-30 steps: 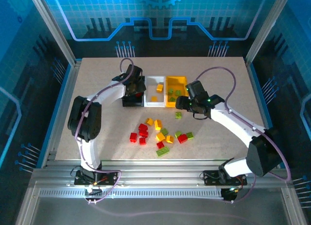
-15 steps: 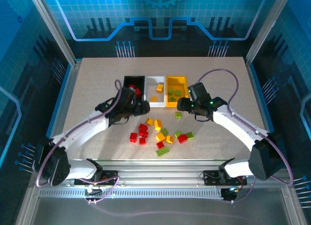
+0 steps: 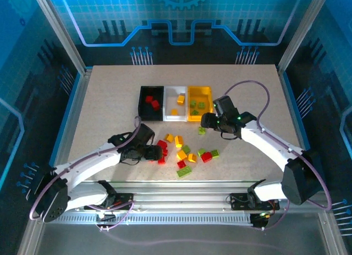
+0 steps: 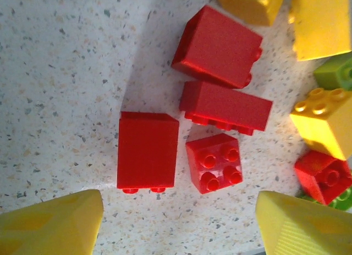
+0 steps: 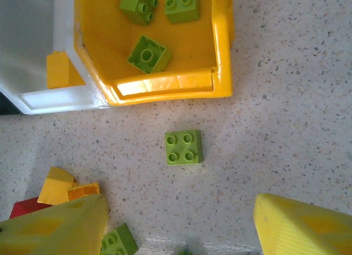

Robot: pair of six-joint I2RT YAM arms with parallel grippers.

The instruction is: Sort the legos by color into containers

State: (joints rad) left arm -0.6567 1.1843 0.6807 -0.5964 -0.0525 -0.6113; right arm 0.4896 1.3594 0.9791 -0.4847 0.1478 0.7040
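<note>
Nearest the bases, the left arm (image 3: 104, 156) has swung back from the black bin (image 3: 141, 103) to the pile (image 3: 184, 153). The left jaws hang spread and empty over four red bricks (image 4: 220, 109) on the surface (image 3: 104, 95). That suggests one red drop is done and the next pick is being lined up. Further out, the right jaws, spread and holding nothing, have barely shifted above a lone green brick (image 5: 183, 147) just short of the yellow bin (image 5: 223, 57). Beyond, the black bin, now uncovered, shows two reds inside.
</note>
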